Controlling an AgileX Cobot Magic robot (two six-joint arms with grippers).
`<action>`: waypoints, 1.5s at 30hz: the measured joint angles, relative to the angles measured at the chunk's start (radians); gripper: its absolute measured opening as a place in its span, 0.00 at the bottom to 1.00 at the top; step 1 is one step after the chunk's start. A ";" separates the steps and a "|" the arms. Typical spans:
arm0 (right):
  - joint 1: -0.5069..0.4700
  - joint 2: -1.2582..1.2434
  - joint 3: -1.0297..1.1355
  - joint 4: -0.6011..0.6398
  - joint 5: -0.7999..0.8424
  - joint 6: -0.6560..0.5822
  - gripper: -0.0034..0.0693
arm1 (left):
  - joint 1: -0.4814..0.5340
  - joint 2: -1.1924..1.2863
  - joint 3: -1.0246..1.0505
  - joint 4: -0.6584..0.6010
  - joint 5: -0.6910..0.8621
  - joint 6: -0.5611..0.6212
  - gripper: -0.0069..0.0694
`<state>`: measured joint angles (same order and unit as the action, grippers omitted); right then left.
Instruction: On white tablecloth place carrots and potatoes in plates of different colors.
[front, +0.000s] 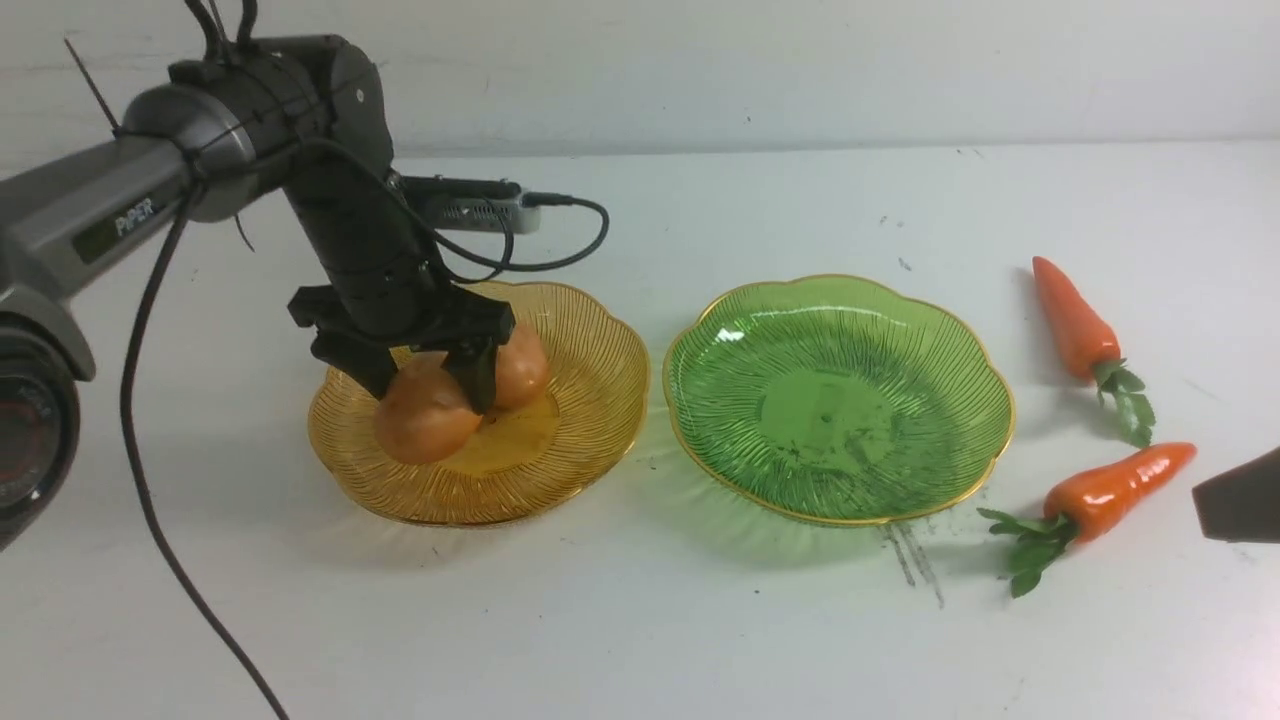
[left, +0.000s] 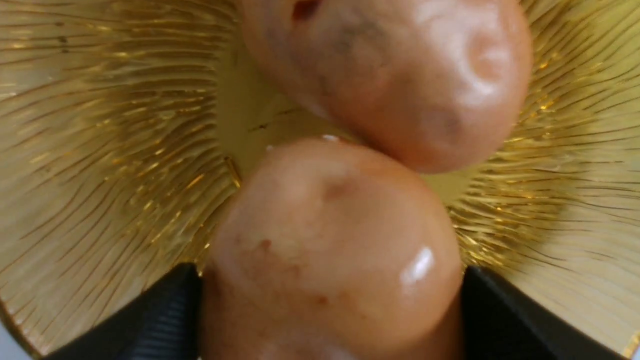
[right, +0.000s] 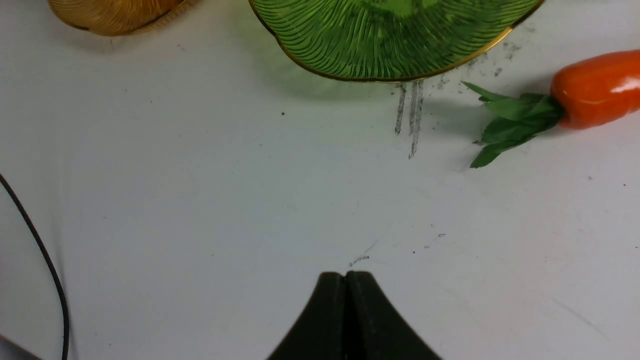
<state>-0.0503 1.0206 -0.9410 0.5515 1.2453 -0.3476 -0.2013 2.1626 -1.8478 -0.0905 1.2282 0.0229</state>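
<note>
Jaws of L gripper wide, astride near potato in amber plate, 9 o'clock of green plate; R gripper closed tight; carrots at 3 o'clock seem light, slick, stiff; we'd grab mid-body.

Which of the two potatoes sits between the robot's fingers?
The nearer potato, at the front of the yellow plate: the left fingers are open around it. The other potato lies behind, outside them.

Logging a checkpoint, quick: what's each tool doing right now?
Left tool: open around the near potato, inside the amber plate.
Right tool: shut, holding nothing.
</note>
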 joint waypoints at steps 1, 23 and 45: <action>0.000 0.000 0.000 0.000 0.000 -0.005 0.03 | 0.000 0.007 0.000 0.011 -0.001 -0.014 0.88; 0.000 0.063 -0.099 -0.162 -0.005 0.233 0.03 | 0.000 -0.128 -0.006 0.091 -0.002 -0.084 0.43; 0.000 0.766 -0.439 -0.432 -0.071 0.539 0.41 | 0.000 -0.974 0.543 0.118 0.026 -0.034 0.09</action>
<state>-0.0503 1.7870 -1.3800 0.1195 1.1744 0.1912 -0.2013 1.1883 -1.3045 0.0274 1.2542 -0.0114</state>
